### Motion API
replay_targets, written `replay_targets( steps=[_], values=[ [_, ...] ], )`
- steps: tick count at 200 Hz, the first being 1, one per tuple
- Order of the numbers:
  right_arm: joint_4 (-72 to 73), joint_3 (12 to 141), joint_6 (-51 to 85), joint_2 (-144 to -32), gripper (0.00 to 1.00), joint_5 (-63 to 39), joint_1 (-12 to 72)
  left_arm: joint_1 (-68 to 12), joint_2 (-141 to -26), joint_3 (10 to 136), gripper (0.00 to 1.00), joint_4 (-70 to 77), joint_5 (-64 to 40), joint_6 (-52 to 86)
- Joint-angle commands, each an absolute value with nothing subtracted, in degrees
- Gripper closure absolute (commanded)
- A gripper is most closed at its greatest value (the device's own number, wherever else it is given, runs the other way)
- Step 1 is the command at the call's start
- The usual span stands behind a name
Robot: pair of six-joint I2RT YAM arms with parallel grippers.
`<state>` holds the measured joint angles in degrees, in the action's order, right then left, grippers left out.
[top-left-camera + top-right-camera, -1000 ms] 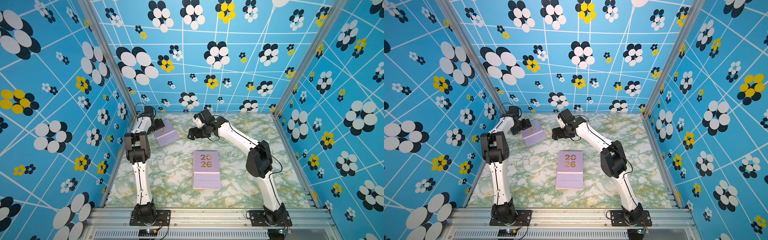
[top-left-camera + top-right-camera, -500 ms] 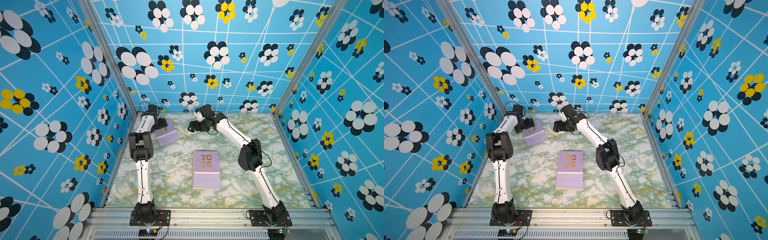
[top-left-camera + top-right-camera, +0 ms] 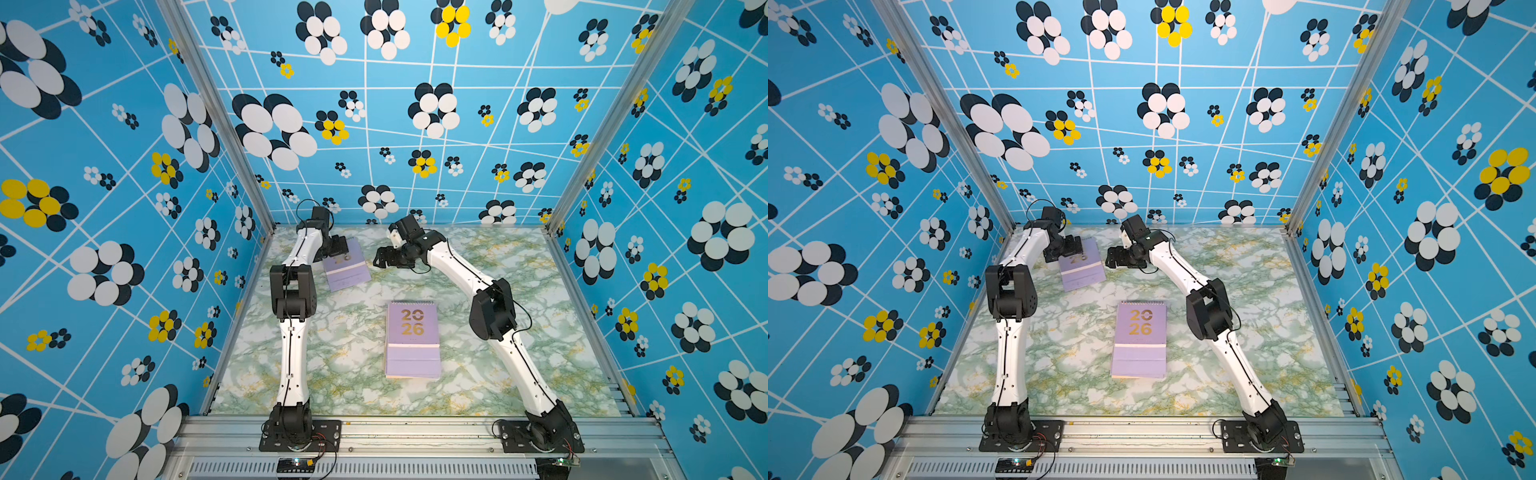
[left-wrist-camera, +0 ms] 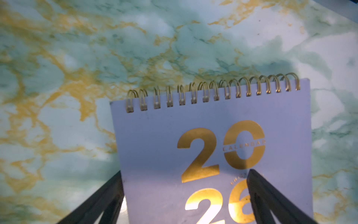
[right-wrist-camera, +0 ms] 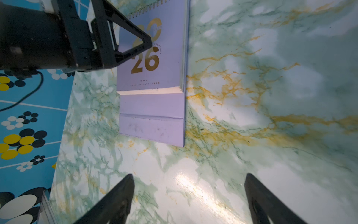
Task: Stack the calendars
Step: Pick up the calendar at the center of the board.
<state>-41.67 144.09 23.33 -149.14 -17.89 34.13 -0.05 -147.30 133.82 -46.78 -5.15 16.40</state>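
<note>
A lilac calendar (image 3: 348,268) (image 3: 1084,271) with a gold "2026" cover lies flat at the back left of the table. My left gripper (image 3: 336,248) (image 3: 1073,248) hovers open over its spiral end. In the left wrist view the calendar (image 4: 213,139) fills the lower middle of the frame and my left gripper (image 4: 186,171) straddles it, one finger beside its edge and one above the cover. A pile of calendars (image 3: 412,340) (image 3: 1140,340) with a lilac one on top sits mid-table. My right gripper (image 3: 384,259) (image 5: 189,175) is open over bare table beside the loose calendar (image 5: 153,108).
The marble-patterned tabletop (image 3: 519,374) is boxed in by blue flowered walls on three sides, with an aluminium rail (image 3: 415,432) at the front. The loose calendar lies close to the left wall (image 5: 29,120). A finger (image 5: 146,41) of my left gripper shows in the right wrist view.
My left gripper has slid a little to the right, further over the loose calendar. The right arm has stretched further toward the back left. The loose calendar has shifted a little to the right; the pile's position is unchanged.
</note>
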Motion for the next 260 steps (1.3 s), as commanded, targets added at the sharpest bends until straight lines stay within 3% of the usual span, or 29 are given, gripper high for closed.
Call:
replay_targets(
  steps=[1, 260],
  values=[
    [-39.5, 145.9, 24.8, -151.5, 0.1, -19.7, 32.5, -1.6, -150.2, 137.5, 0.03, -49.7, -7.2, 15.0],
    [-39.6, 148.3, 30.6, -156.9, 0.13, -21.6, 31.2, -10.1, -153.0, 139.7, 0.03, -50.1, -12.7, 16.2]
  ],
)
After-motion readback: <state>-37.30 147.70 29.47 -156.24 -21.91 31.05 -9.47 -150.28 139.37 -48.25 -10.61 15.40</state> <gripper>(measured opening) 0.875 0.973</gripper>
